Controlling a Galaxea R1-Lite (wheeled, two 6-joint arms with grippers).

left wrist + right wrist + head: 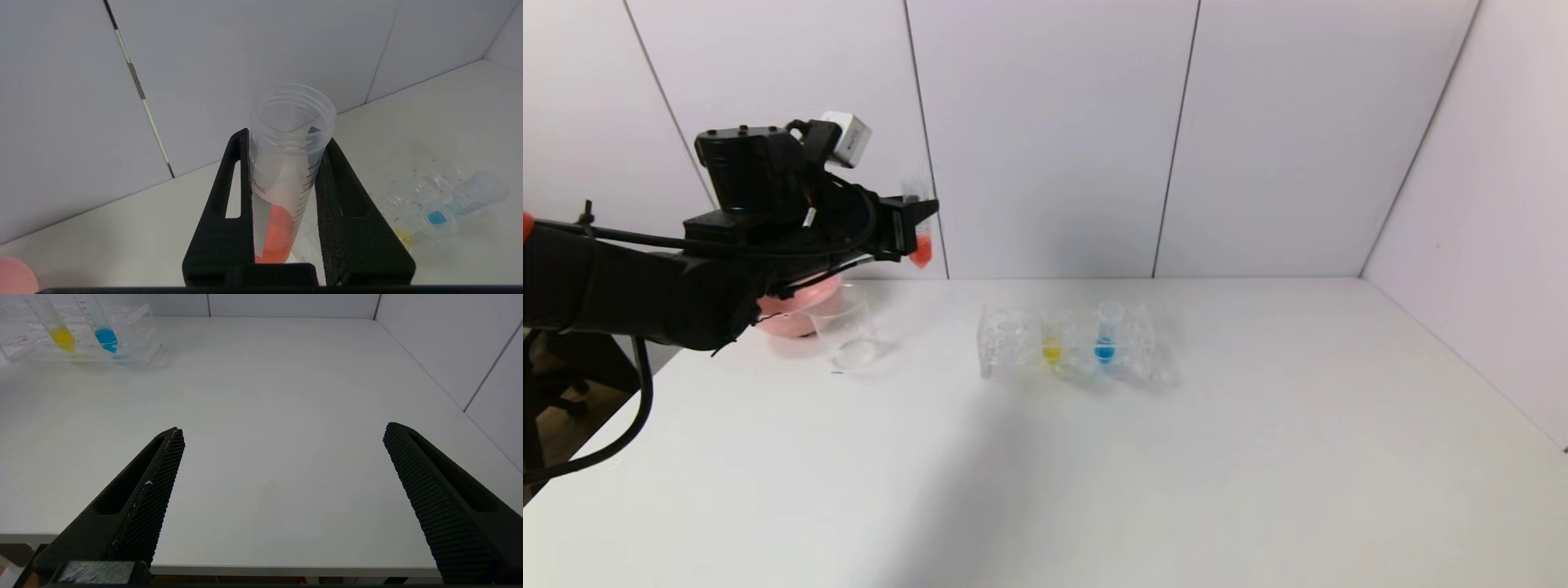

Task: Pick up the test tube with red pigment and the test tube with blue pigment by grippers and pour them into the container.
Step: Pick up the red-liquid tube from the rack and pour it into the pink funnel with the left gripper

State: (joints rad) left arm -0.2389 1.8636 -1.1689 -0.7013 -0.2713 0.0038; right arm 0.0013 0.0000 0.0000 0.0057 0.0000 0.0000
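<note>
White bench [1094, 457], pale panelled walls. Left hand [920, 224] is clamping the red test tube [920, 241] upright, high over the far left corner, beside the beaker [848, 331]. Right hand [282, 457] is gaping open, holding nothing. Tipping off-centre could be spilling pigment outside the beaker.

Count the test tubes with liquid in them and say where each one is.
3. The red tube is held in the left gripper above the table; the yellow tube and blue tube stand side by side in the clear rack.
</note>
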